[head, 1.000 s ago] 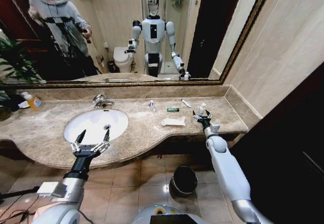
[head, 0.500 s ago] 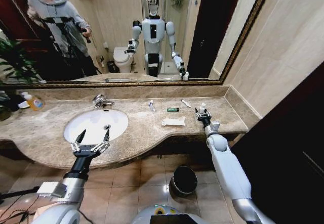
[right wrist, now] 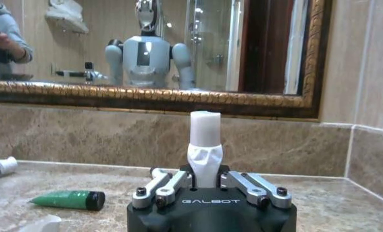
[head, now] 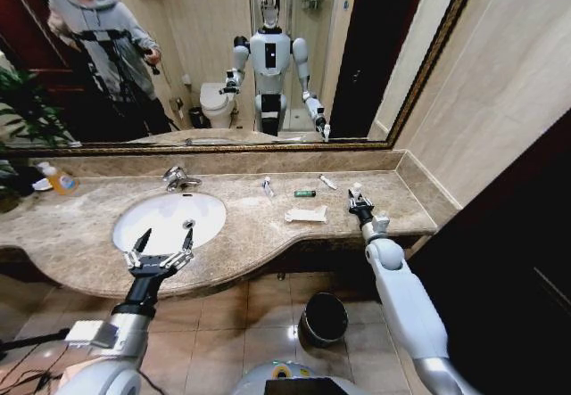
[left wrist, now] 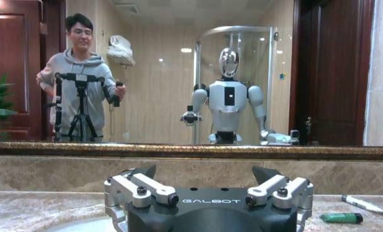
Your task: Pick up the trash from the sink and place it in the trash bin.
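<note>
Brown marble counter (head: 241, 221): right gripper (head: 359, 204) pinches small white bottle (right wrist: 205, 145) near short green tube (head: 305, 193). Left gripper (head: 161, 250) wide open over white sink (head: 169, 219).

This is a bathroom, of the kind found in a hotel or a well-fitted home. A white oval sink (head: 169, 219) with a chrome tap (head: 177, 177) is set in a brown marble counter (head: 259, 226), with a wide gilt-framed mirror (head: 268, 56) on the wall behind it. The mirror's reflection shows a toilet (head: 215, 102), a glass shower enclosure (left wrist: 239, 82) and tiled walls, while a bottle of orange-yellow soap (head: 56, 177) stands on the counter and a small black trash bin (head: 323, 318) sits on the tiled floor below.
</note>
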`<state>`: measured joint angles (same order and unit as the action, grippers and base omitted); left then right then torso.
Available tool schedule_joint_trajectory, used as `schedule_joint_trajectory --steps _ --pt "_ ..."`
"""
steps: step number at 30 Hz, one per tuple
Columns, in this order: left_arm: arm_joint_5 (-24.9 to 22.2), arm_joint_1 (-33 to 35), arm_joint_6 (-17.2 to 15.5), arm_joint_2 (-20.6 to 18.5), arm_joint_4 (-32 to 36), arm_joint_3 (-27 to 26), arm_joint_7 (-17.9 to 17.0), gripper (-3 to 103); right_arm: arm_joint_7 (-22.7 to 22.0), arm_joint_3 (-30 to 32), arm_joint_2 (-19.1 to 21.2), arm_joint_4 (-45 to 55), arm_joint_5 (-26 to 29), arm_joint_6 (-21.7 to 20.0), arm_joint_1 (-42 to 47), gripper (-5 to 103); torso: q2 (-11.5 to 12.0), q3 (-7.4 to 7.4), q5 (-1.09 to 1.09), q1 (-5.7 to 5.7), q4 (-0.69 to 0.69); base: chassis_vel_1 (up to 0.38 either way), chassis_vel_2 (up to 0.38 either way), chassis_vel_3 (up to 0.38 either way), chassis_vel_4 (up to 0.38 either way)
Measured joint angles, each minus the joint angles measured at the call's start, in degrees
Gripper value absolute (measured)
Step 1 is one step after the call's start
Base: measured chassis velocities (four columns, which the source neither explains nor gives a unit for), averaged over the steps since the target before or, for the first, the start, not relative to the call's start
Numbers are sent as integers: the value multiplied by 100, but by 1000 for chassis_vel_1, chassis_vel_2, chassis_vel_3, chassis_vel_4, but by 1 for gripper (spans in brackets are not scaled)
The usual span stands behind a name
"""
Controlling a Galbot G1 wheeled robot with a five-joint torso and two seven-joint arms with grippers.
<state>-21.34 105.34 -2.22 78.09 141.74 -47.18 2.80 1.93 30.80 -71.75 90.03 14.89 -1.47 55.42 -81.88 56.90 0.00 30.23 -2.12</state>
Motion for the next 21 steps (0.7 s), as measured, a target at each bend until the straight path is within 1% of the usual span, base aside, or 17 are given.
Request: schedule_joint_trajectory --steps 3,4,7,8,9,10,11,12,14,15,16,18,19,20,21 --pt "0 0 0 0 0 0 0 100 -30 197 63 620 132 -45 453 18 0 0 -1 0 0 0 0 0 0" --pt "0 0 0 0 0 0 0 100 -30 197 63 620 132 -45 453 18 0 0 -1 0 0 0 0 0 0" --pt "0 0 0 0 0 0 0 100 -36 462 47 1449 225 49 1367 18 -1 -1 0 -1 2 0 0 0 0" --pt "0 0 0 0 0 0 0 100 -36 462 47 1449 225 49 1367 18 -1 -1 0 -1 2 0 0 0 0" --pt "0 0 0 -1 0 0 0 100 -22 527 16 1673 279 84 1666 18 0 -1 1 -1 0 0 0 0 0" --pt "0 0 0 0 0 0 0 100 -8 609 -39 2020 461 124 2188 18 0 -1 0 -1 1 0 0 0 0" --pt "0 0 0 0 0 0 0 100 -8 609 -39 2020 461 124 2188 18 0 -1 0 -1 1 0 0 0 0" --pt "0 0 0 0 0 0 0 100 -1 647 -88 2219 606 164 2527 18 0 -1 -1 -1 1 0 0 0 0" --pt "0 0 0 0 0 0 0 100 30 693 -202 2482 758 329 3086 18 -1 -1 0 -1 1 0 0 0 0" --pt "0 0 0 0 0 0 0 100 62 704 -296 2573 772 586 3511 18 -1 -2 -3 -2 1 0 0 0 0" --pt "0 0 0 0 0 0 0 100 62 704 -296 2573 772 586 3511 18 -1 -2 -3 -2 1 0 0 0 0" --pt "0 0 0 0 0 0 0 100 79 680 -469 2461 623 1091 4051 18 -1 -2 -2 -2 2 0 0 0 0" --pt "0 0 0 0 0 0 0 100 86 649 -523 2306 503 1258 4190 18 -1 -1 -3 -2 2 0 0 0 0" --pt "0 0 0 0 0 0 0 100 86 649 -523 2306 503 1258 4190 18 -1 -1 -3 -2 2 0 0 0 0" --pt "0 0 0 0 0 0 0 100 98 603 -591 2032 337 1440 4271 18 -1 -1 -1 -2 2 0 0 0 0"
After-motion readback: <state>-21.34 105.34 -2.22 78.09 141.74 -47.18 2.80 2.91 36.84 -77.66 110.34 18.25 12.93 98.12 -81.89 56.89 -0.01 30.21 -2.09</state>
